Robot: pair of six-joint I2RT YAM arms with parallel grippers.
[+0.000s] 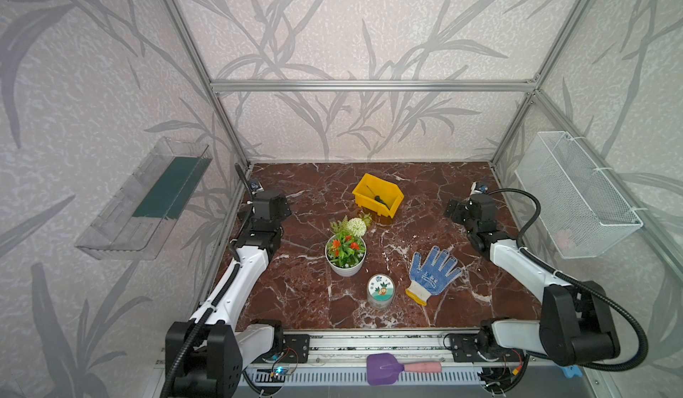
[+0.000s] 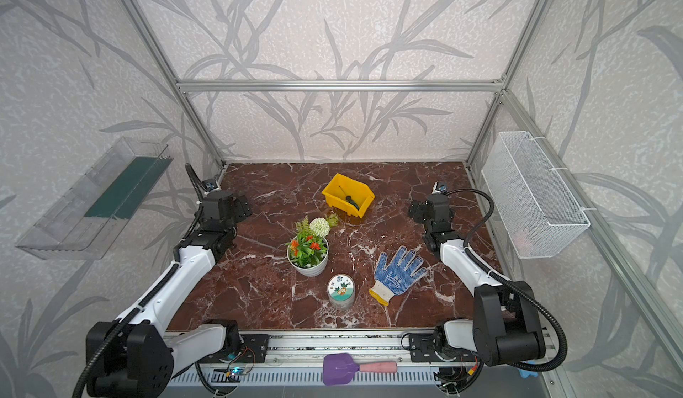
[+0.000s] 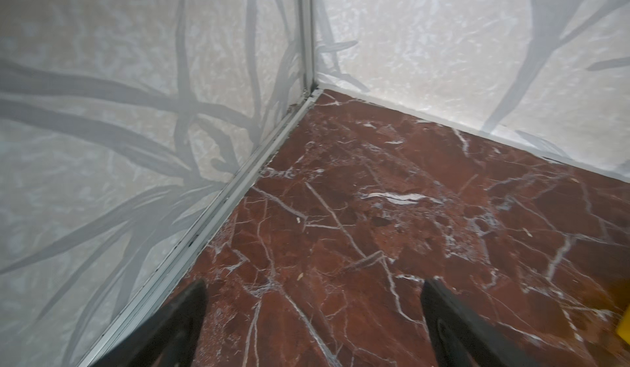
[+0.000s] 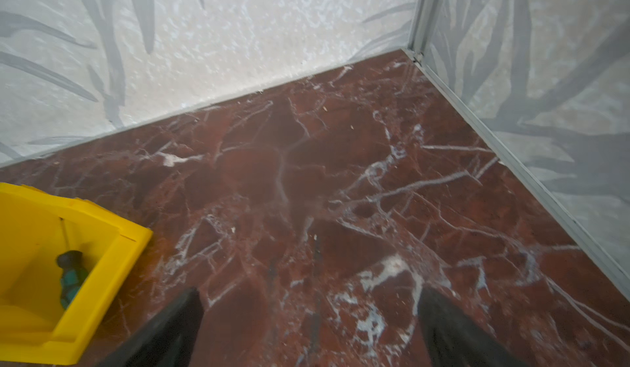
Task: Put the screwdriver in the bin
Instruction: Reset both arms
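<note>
Bright, even, diffuse light — shadows faint, a soft yellow reflection under the bin (image 1: pixel 391 191). Top views bow at edges; wrist views slightly blurred.

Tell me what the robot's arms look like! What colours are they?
Two matching arms. The left arm and right arm have smooth white tube sections joined by chunky black joints. A black ribbed cable runs along each. The left gripper and right gripper each end in two black, pointed fingers. No markings are readable.
</note>
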